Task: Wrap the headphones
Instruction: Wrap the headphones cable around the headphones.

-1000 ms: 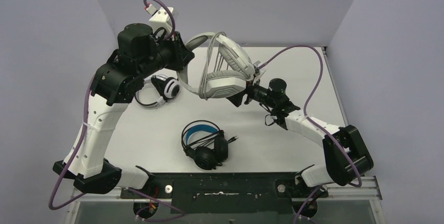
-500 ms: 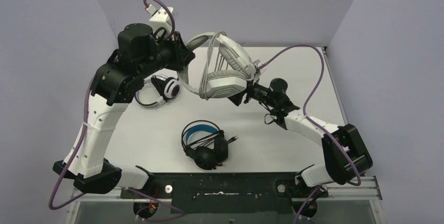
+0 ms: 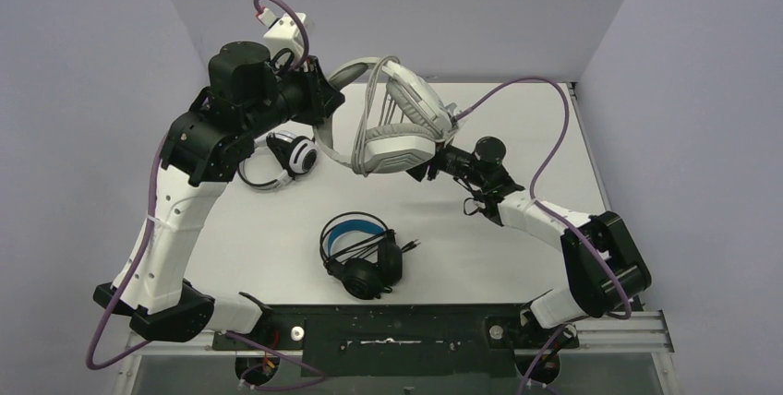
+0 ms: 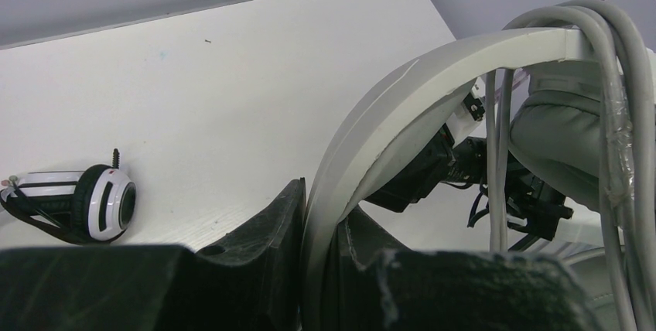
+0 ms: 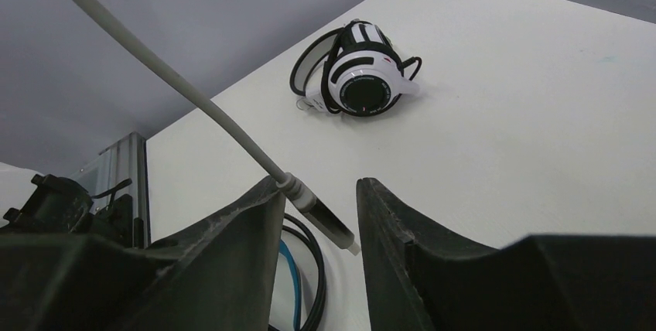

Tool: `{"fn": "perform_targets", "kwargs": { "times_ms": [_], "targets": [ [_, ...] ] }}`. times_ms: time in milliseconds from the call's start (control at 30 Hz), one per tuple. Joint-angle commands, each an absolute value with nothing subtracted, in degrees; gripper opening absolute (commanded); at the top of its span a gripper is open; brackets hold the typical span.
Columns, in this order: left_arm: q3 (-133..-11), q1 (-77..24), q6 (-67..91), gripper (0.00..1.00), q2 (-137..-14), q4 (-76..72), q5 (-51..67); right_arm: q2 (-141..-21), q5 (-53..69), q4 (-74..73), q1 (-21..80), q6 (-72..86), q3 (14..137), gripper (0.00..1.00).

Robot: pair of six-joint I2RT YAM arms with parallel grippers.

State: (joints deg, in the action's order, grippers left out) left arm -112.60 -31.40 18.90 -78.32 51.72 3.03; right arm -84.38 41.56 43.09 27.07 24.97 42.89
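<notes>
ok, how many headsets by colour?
Black: 1, the black headset
White or grey: 2, the raised headset and the black-centred headset
Total: 3

Left arm (image 3: 175, 220) reared high, elbow bent, left gripper (image 4: 321, 203) pinched on a headband (image 4: 402, 87), right arm (image 3: 545, 220) stretched low toward centre, right gripper (image 5: 319, 184) pointing leftward, jaws partly apart
</notes>
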Motion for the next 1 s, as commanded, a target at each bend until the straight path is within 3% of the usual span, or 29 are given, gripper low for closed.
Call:
{"fn": "perform_targets", "kwargs": {
  "times_ms": [0,233,400,633,967],
  "targets": [
    [-112.76,-31.11,21.76,0.00,-76.26,43.39,2.87,-85.66,42.76,50.37,27.39,27.04,44.80,0.35],
    [-109.25,-31.11,23.07,0.00,-75.58,38.72,-2.13,-87.42,41.91,54.61,27.91,31.81,43.86,0.18],
    [-99.68,-31.11,25.54,0.00,-73.32,26.64,-14.98,-88.57,39.18,54.72,29.32,38.32,43.77,0.00],
    [-88.87,-31.16,28.25,0.00,-75.18,10.01,-31.23,-88.67,33.80,53.05,33.86,44.12,42.44,0.00],
    [-85.29,-30.59,27.15,0.00,-85.58,4.60,-39.27,-85.74,32.74,44.26,39.43,44.81,40.74,0.00]
  ]
}}
